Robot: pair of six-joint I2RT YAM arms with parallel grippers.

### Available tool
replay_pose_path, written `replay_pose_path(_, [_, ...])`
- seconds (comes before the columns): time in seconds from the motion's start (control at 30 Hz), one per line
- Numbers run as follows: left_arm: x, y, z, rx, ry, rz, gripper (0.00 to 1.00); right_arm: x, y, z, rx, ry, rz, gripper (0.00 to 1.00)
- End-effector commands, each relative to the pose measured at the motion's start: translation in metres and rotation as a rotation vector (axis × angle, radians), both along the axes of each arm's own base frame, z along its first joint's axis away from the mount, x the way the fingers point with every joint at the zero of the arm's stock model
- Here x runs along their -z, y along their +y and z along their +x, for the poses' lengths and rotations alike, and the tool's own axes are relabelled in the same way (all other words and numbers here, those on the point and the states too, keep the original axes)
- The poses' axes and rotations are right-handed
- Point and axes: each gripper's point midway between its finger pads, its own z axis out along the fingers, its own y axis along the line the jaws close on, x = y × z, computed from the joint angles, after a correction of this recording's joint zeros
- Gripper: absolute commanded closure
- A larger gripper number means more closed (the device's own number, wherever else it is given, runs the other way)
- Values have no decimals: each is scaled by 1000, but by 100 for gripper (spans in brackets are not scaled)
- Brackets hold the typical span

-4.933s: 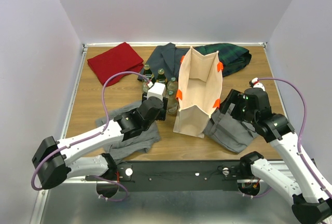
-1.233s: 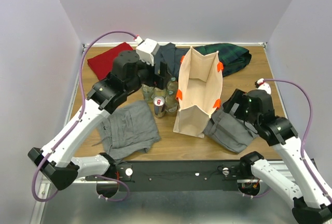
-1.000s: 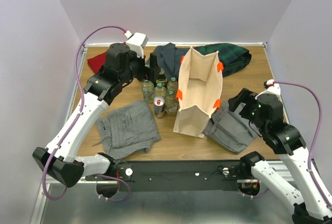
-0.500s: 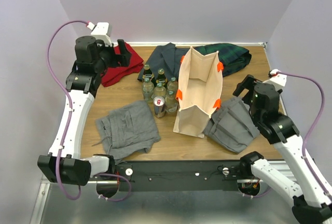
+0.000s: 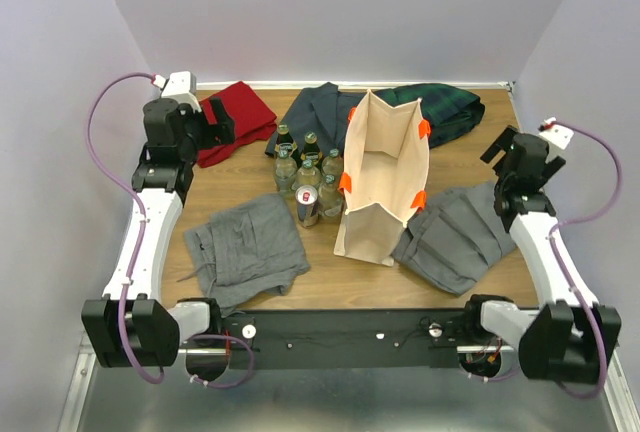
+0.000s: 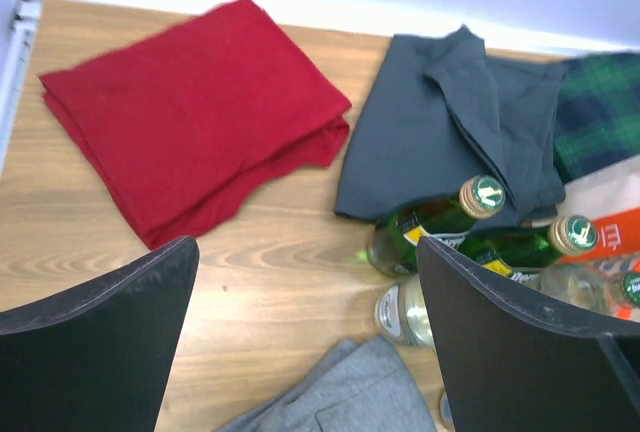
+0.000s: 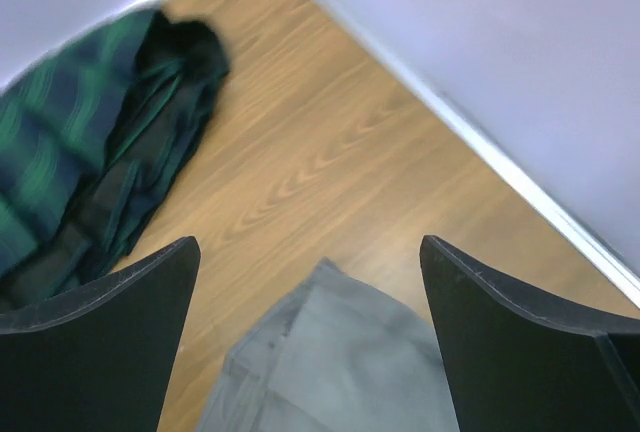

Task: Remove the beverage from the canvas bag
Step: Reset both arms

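Both arms are up and out wide here, one on each flank of the tabletop [image 5: 200, 192]. The left end effector [image 6: 305, 247] has its jaws spread fully apart with nothing between them, hanging over bare wood near the folded red cloth [image 5: 232, 117]. It's the same on the other side: the right end effector [image 7: 310, 242] gapes wide and holds nothing, high over the far right corner, with a grey garment [image 5: 455, 242] below it and a green plaid garment [image 5: 450, 112] off to its left. In the middle the canvas bag [image 5: 383, 177] stands upright, mouth open to the ceiling, orange handles on its rim, and that grey garment lies against its right base. Just beside the bag's left wall, out on the wood, stands the beverage can [image 5: 308, 203], upright at the near edge of a tight cluster of glass bottles [image 5: 300, 157]. A dark blue-grey garment [image 5: 315, 112] lies behind the bottles, and another grey garment [image 5: 245, 247] is spread out nearer the arm bases on the left.
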Motion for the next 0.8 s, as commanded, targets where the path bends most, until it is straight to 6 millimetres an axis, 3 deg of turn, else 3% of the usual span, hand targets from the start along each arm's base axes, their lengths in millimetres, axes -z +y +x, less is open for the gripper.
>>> replay_pose_path(0.0, [-21,6,1,-19,-97,-11,1,-8,39,58,-374,-37,-61,0])
replay_pose_path(0.17, [-7,4,5,-15,-99,-21,1,21,25,55,-328,-45,-43,0])
replay_pose_path(0.2, [-7,6,3,-19,-107,-16,1,10,23,55,-319,-105,-60,0])
replay_pose_path(0.23, [-9,7,3,-20,-116,-4,1,24,24,47,-317,-96,-55,0])
replay_pose_path(0.37, [-10,18,2,-67,-118,31,1,34,10,37,-261,-100,-63,0])
replay_pose_path(0.53, [-3,12,3,-38,-96,2,1,52,-9,30,-143,-57,-56,0])
replay_pose_path(0.57, [-3,16,4,-56,-91,16,1,60,-10,24,-133,-58,-47,0])
replay_pose_path(0.67, [-12,20,6,-73,-89,30,1,50,-2,25,-165,-150,-35,0])
replay_pose_path(0.77, [-10,25,1,-129,-104,-14,1,68,-2,25,-174,-95,-29,0])
